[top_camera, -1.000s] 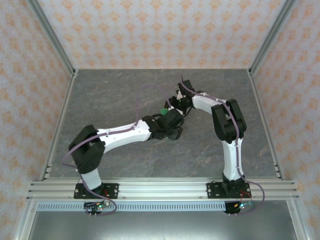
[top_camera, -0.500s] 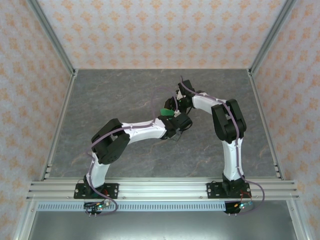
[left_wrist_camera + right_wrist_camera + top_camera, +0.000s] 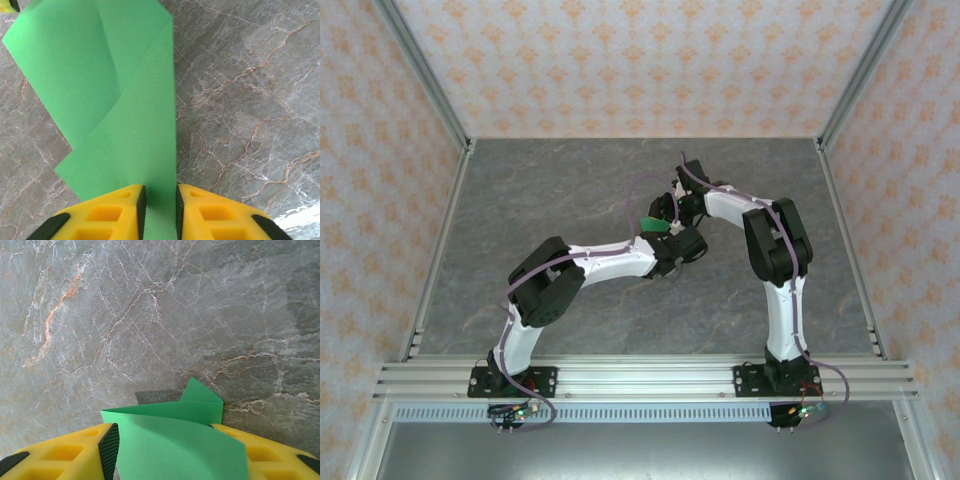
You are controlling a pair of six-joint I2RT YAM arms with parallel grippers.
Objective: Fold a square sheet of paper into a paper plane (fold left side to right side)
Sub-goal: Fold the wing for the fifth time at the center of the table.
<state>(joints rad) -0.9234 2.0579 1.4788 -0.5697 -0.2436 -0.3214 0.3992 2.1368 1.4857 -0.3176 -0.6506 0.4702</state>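
Observation:
The square sheet of paper point(image 3: 648, 224) is bright green and partly folded, lying at mid-table between the two grippers. In the left wrist view the paper point(image 3: 125, 100) shows a diagonal crease, and one strip runs down between my left gripper point(image 3: 159, 200) fingers, which stand a narrow gap apart. My left gripper point(image 3: 660, 232) reaches it from the near side. My right gripper point(image 3: 162, 432) stands half open at the far end, with a bowed flap of paper point(image 3: 175, 440) lying between its fingers and covering the right pad. One right fingertip point(image 3: 7, 5) shows at the paper's far corner.
The grey marbled tabletop point(image 3: 570, 180) stretches around the paper on all sides. Aluminium frame rails point(image 3: 440, 230) and patterned walls bound the table. Both arms crowd the centre, wrists close together.
My left arm has drawn its elbow in and pushed its gripper up to the paper. Its jaws have narrowed around the paper strip. The right arm has stayed still.

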